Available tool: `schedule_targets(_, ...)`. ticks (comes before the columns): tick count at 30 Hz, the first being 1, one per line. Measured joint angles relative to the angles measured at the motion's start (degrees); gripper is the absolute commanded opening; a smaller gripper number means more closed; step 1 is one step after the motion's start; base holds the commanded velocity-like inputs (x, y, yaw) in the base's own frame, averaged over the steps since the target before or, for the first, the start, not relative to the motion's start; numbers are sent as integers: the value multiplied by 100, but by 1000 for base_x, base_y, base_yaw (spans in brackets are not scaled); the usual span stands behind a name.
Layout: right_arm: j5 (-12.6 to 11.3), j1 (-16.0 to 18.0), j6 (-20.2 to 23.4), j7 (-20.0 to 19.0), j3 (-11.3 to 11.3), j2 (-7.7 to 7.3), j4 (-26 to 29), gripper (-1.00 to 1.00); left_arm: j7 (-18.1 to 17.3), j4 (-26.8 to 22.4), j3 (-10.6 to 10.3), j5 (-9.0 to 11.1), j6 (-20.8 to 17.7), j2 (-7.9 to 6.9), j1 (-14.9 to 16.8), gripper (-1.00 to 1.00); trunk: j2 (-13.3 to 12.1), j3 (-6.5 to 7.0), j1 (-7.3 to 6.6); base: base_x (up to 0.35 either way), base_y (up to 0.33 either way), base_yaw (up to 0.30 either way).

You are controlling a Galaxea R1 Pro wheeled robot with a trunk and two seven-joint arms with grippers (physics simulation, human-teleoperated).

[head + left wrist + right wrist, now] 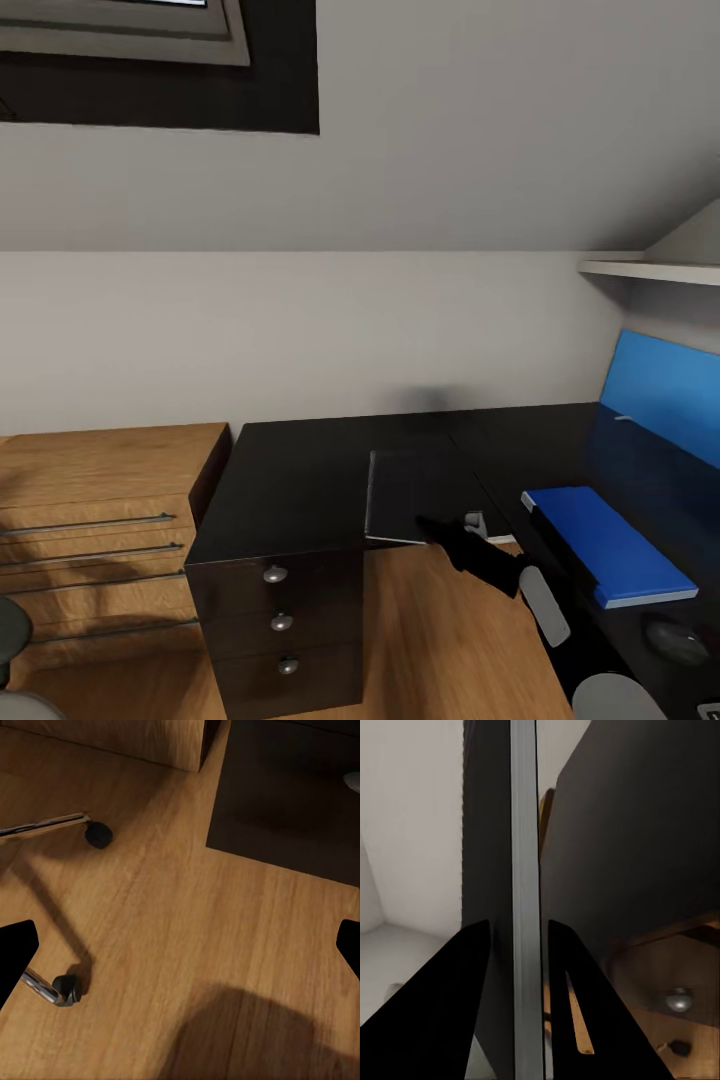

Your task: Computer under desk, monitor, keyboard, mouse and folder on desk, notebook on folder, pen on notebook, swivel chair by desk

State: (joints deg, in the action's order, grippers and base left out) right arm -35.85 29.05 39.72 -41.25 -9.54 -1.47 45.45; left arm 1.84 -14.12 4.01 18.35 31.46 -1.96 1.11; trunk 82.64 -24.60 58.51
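A thin black notebook (pixel 405 495) with a pale page edge lies nearly flat at the inner corner of the glossy black desk (pixel 300 470), its near edge past the desk's rim. My right gripper (pixel 440 528) is shut on that edge; in the right wrist view the pale page edge of the notebook (pixel 525 870) runs between the two fingers (pixel 457 1005). The blue folder (pixel 610 545) lies flat on the desk's right wing, with the black mouse (pixel 675 640) nearer me. My left gripper (pixel 180 945) is open over the wooden floor, near the swivel chair's chrome legs and castors (pixel 97 834).
A light wooden dresser (pixel 100 520) stands left of the desk's drawer unit (pixel 280 625). A blue wall panel (pixel 665 395) and a white shelf (pixel 650 268) are at the right. A small pale stick (pixel 622 418) lies by the panel. Part of the chair (pixel 10 630) shows at the far left.
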Motion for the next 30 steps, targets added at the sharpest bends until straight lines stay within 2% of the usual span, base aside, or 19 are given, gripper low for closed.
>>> schedule_targets(4,-119,4,386,296,-33,-14,278,-100,0,3,0,0,-3,0,0,100,0,0,0,0,0,0)
schedule_targets(7,-167,14,658,556,-67,-87,575,-100,0,4,0,0,-4,-1,0,100,0,0,0,0,0,0)
schedule_targets(9,-182,20,852,890,-100,-194,801,-100,-2,4,0,0,-4,0,0,100,0,0,0,0,0,0)
schedule_targets(10,-218,23,954,1109,-156,-255,896,-100,-3,4,0,0,-4,0,-1,100,0,0,0,0,0,0)
schedule_targets(14,-458,25,1122,1470,-405,-347,1026,-100,-3,4,0,0,-4,0,0,100,0,0,0,0,0,0)
schedule_targets(20,-571,25,1157,1565,-543,-368,1062,-100,0,5,0,0,-6,0,0,100,0,0,0,0,0,0)
schedule_targets(30,-604,25,1151,1587,-711,-390,1071,-100,-3,5,0,0,-4,-5,0,100,0,-34,0,0,0,0)
